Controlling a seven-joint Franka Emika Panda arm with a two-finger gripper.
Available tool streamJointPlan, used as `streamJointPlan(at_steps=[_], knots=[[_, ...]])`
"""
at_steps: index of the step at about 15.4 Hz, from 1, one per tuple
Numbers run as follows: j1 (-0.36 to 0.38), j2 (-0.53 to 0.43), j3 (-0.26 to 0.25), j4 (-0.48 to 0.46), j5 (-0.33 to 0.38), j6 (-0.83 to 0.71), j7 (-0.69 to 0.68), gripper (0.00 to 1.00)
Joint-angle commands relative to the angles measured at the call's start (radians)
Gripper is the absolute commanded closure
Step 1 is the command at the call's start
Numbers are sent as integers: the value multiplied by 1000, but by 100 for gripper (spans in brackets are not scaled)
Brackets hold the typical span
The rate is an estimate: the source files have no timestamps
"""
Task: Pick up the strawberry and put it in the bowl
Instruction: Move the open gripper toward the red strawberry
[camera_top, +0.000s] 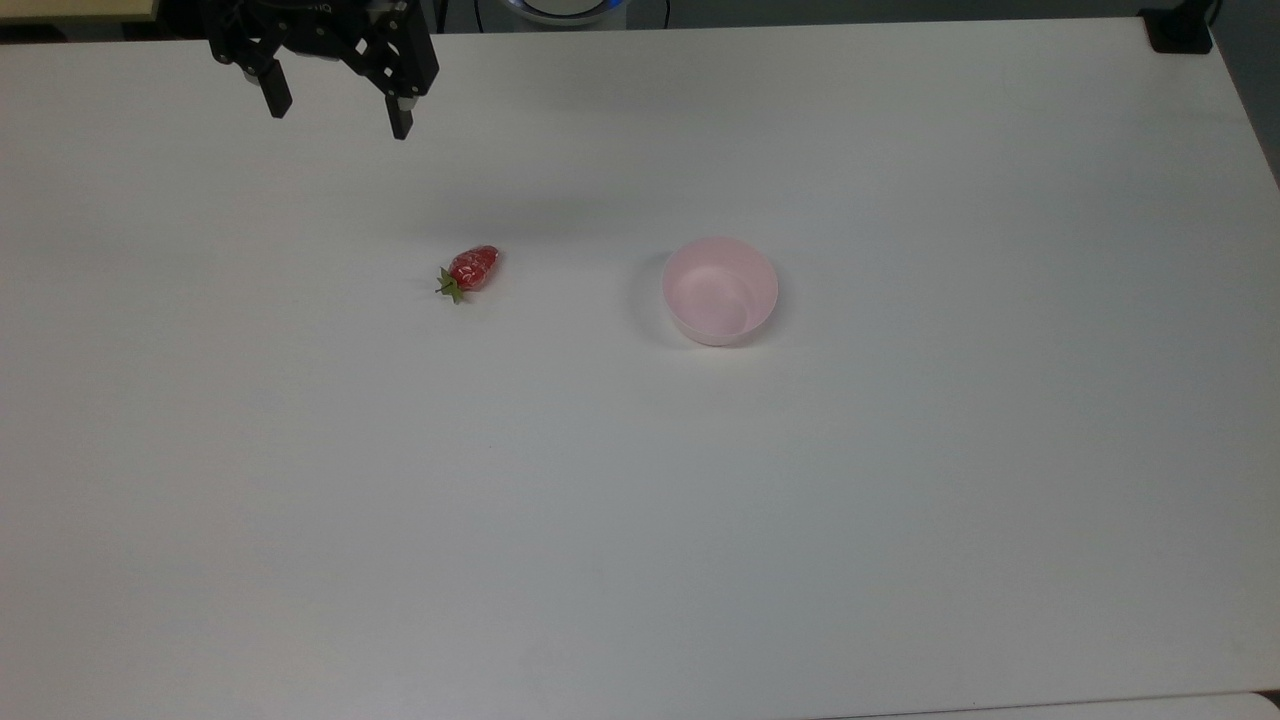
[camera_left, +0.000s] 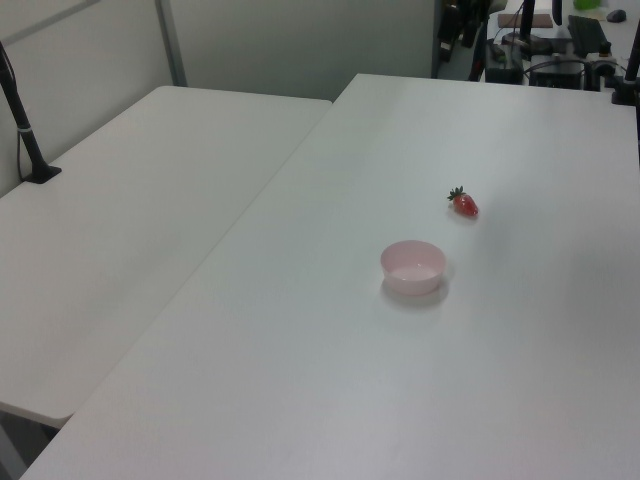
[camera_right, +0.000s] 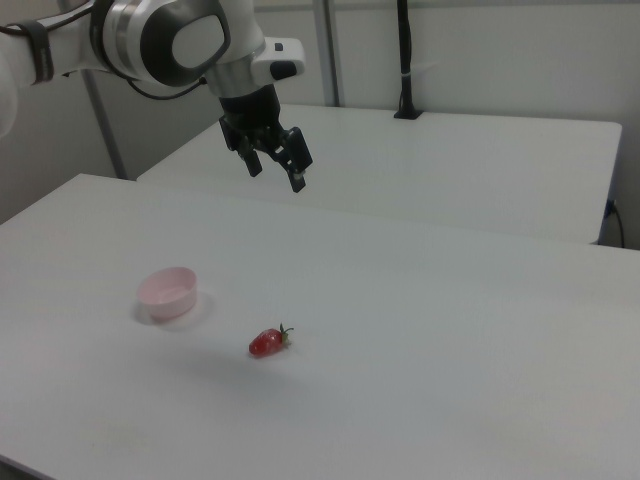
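A small red strawberry (camera_top: 472, 270) (camera_left: 464, 204) (camera_right: 267, 342) with a green leafy end lies on the white table (camera_top: 640, 520). The pale pink bowl (camera_top: 720, 290) (camera_left: 412, 266) (camera_right: 168, 292) stands upright and holds nothing, to the strawberry's right in the top view. My black gripper (camera_top: 338, 120) (camera_right: 276, 173) hangs open in the air with nothing between its fingers, high above the table. In the top view it is up and to the left of the strawberry; in the right view it is well above the strawberry and bowl.
A second white table (camera_left: 130, 230) (camera_right: 470, 160) adjoins this one. A black post (camera_left: 25, 130) (camera_right: 405, 60) is clamped to its far edge. Monitors and cables (camera_left: 560, 50) crowd the left view's top right. A black clamp (camera_top: 1180, 30) sits at the top view's upper right corner.
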Motion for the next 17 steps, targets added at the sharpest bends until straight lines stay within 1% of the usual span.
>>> streamJointPlan(at_steps=[1, 5, 8, 11, 13, 17], knots=[[9, 6, 0, 6, 14, -63, 6, 0], [10, 13, 8, 10, 4, -134, 3, 0], [10, 9, 8, 12, -4, -137, -6, 0], [10, 9, 8, 10, -7, -142, -83, 0], [8, 6, 2, 7, -12, -151, -100, 0], [12, 14, 3, 3, -12, -180, -181, 0]])
